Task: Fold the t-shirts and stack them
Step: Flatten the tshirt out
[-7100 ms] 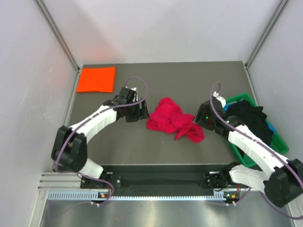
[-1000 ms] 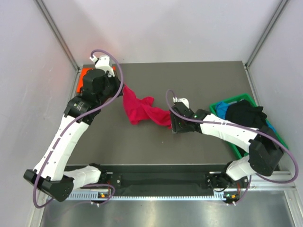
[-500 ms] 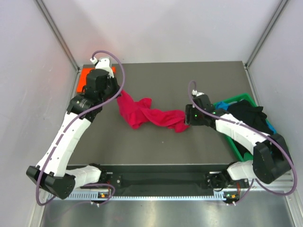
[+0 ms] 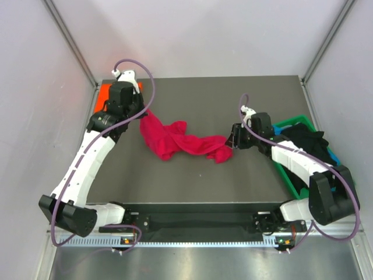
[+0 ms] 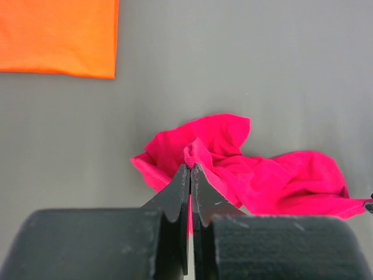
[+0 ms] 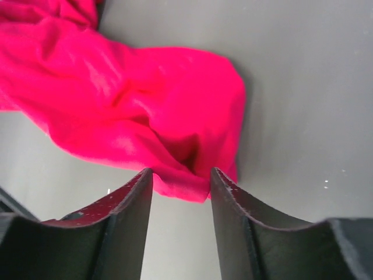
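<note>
Top external: left arm (image 4: 87, 163) stretched far fwd, left tool (image 4: 140, 112) pinched shut on left end of crimson t-shirt (image 4: 183, 142), which lies strung out mid-bench (image 4: 233, 96). Right arm (image 4: 291, 157) angled inward, wrist low. Right tool (image 6: 182, 181) approx. half-wide, fingers astride shirt's right edge, not clamped.
</note>
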`<state>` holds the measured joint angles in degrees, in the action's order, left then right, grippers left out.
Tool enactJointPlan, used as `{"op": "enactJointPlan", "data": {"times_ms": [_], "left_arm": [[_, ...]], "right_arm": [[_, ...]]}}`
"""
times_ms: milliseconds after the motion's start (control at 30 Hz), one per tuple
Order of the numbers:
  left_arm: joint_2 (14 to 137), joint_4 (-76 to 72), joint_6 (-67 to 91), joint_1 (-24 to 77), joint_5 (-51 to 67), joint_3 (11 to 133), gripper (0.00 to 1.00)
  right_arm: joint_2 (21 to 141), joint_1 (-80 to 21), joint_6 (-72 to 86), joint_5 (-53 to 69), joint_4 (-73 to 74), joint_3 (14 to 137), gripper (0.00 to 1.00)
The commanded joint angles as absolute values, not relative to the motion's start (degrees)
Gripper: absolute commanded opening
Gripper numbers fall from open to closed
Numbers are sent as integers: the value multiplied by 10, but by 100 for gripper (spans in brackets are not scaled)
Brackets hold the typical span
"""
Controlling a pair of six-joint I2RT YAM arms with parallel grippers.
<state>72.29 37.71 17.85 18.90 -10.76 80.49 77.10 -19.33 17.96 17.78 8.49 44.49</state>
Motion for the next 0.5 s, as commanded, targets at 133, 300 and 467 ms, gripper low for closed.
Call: {"op": "enactJointPlan", "data": {"times_ms": [133, 300, 467], "left_arm": [[739, 331, 179, 171, -93, 817, 0], [755, 323, 181, 165, -78, 821, 0], [765, 316, 180, 158, -73, 819, 0]], "right_arm": [[786, -183, 140, 238, 30, 430, 39], [781, -182, 132, 233, 41, 424, 41], [767, -181, 120, 241, 44, 412, 45]]}}
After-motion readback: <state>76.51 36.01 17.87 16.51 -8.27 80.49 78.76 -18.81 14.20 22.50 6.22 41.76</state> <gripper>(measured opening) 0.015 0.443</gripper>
